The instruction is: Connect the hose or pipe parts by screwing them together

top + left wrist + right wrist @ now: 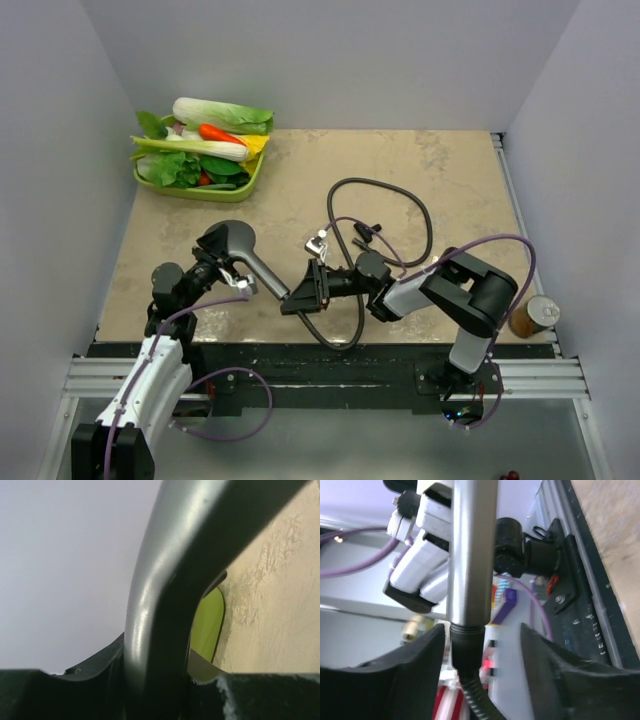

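The dark grey shower head (232,241) hangs tilted over the table's front left, its handle (268,272) pointing right and toward the front. My left gripper (236,278) is shut on that handle; in the left wrist view the handle (165,580) fills the space between the fingers of the left gripper (157,680). The hose's end nut (466,647) sits against the handle's end (472,555). My right gripper (305,290) (481,635) stands open around the nut, with a gap on one side. The thin dark hose (345,335) (477,705) curls back in a loop (385,190).
A green tray (200,188) (207,625) of toy vegetables stands at the back left. A brown can (533,315) stands on the table's front right corner. Small metal bits (320,243) lie mid-table. A black rail (320,360) runs along the front edge.
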Robot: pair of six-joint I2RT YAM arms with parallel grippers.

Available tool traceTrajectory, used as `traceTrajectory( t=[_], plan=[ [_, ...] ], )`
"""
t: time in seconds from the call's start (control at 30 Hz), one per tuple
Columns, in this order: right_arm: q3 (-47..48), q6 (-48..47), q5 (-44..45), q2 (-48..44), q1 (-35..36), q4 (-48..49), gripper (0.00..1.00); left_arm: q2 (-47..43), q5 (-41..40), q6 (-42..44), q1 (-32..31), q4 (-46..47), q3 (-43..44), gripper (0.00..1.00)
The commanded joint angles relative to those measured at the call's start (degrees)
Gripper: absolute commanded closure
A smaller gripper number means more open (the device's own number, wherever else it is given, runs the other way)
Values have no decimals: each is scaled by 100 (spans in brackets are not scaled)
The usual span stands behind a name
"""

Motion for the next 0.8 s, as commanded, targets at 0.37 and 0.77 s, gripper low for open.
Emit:
traceTrajectory(
  t=[0.37,0.77],
  plan=[
    [2598,-6402,2697,-2800,70,-8827,1,-108,235,-553,-36,859,304,100],
    [3759,-7142,6687,-2811,2328,-10605,12,-81,217,-553,-36,895,287,100]
  ],
)
